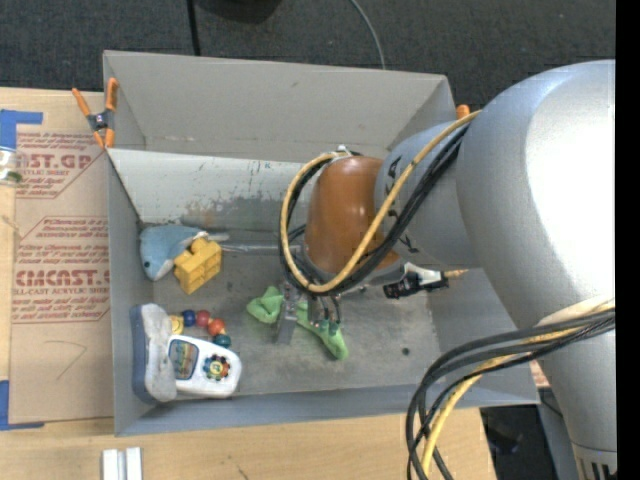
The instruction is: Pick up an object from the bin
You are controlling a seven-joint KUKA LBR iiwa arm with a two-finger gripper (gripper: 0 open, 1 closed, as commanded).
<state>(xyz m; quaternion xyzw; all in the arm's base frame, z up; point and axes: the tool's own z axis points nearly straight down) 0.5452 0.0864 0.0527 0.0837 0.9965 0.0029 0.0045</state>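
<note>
Presently, your gripper (307,320) stands with fingers spread apart over the green floppy toy (266,306), midway along the bin's (270,128) lower edge.

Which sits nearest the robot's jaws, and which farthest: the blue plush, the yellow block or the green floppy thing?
1. Green floppy thing, right under the gripper, mid-bin.
2. Yellow block, further left.
3. Blue plush, farthest, by the left wall.
</note>
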